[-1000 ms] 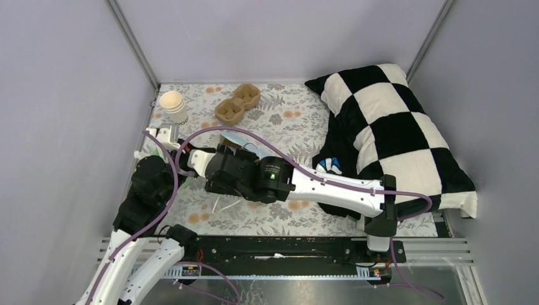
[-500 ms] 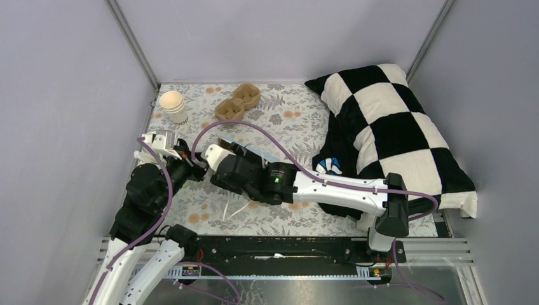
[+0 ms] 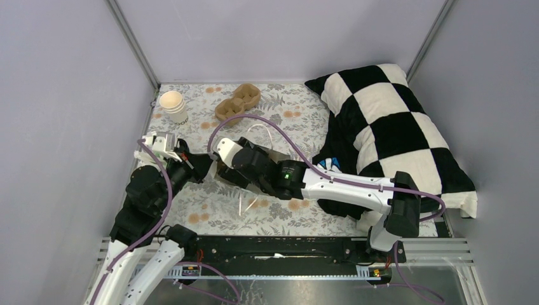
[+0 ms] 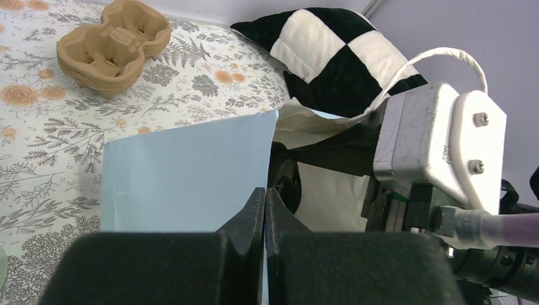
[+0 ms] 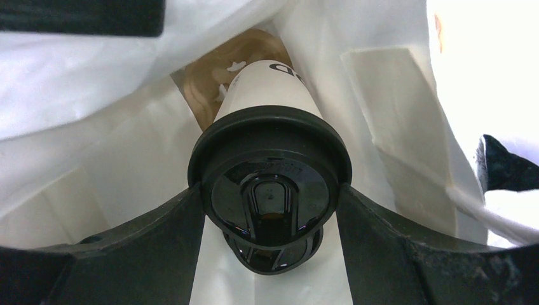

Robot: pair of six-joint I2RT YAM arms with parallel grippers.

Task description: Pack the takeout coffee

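Shows a small white paper cup [image 5: 267, 121] with a round black plastic lid [image 5: 269, 190], clamped at the lid's rim in the right tool [image 5: 269, 216], base pointing away into a light-blue paper bag [image 4: 184, 178] with a white lining. Places the cup past the bag's mouth but not yet set down, left of middle on the floral-patterned counter [image 3: 299, 117]. Shows the left tool [image 4: 264, 213] pinched fully closed on the bag's blue wall, holding the mouth apart, with a white cord handle [image 4: 445, 51] draped across the right arm's housing.

To do this step well: keep the lid end uppermost, lower slowly to the bag's floor, let go only once seated, then back straight out without snagging the handle. Keep the left pinch firm meanwhile. Likely risk: a tipped cup and a spill.

Deep in the bag, glimpses something brown [image 5: 210, 82] beyond the cup; cannot tell what. A second lidded cup in sight in the bag. Elsewhere on the counter: a brown moulded-pulp two-well cup carrier [image 3: 238, 101] at the far side, nothing in its wells; a stack of cream lidless paper cups [image 3: 173, 105] at the far left; a black-and-white checked pillow [image 3: 394, 127] on the right.
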